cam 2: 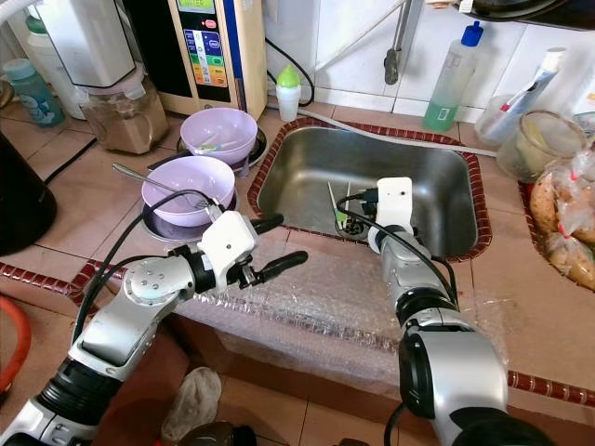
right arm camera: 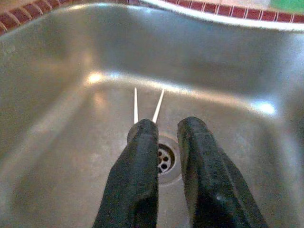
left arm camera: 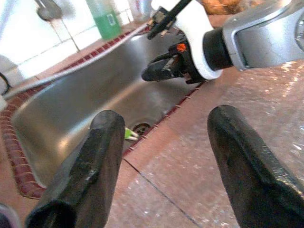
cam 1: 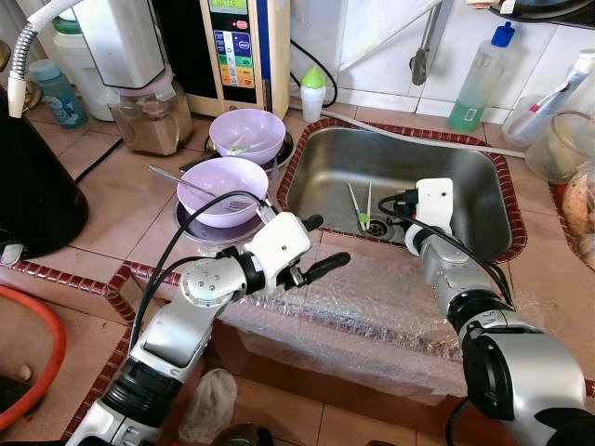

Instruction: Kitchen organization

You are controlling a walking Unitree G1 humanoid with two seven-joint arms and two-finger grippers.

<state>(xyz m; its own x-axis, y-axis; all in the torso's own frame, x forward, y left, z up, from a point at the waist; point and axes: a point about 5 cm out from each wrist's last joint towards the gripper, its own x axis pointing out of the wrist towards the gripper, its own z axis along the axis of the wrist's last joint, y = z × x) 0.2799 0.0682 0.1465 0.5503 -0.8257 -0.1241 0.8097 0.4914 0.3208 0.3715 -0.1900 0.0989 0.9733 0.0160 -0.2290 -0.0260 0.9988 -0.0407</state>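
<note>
A pair of white chopsticks (cam 1: 361, 206) lies on the bottom of the steel sink (cam 1: 446, 158), with the ends pointing at the drain (right arm camera: 164, 159). My right gripper (right arm camera: 167, 126) reaches down into the sink just above the drain. Its fingers stand narrowly apart with nothing between them. The chopsticks (right arm camera: 147, 104) run out from behind one fingertip. My left gripper (cam 1: 333, 240) hovers wide open over the counter's front edge, beside the sink's near left corner. In the left wrist view the right gripper's black fingers (left arm camera: 161, 71) hang over the basin.
Two purple bowls (cam 1: 223, 190) (cam 1: 246, 135) holding cutlery sit left of the sink. Bubble wrap (cam 1: 372, 297) covers the front counter edge. A blender (cam 1: 144, 102), a green soap bottle (cam 1: 474, 79) and a glass jar (cam 1: 558, 144) stand around the back and right.
</note>
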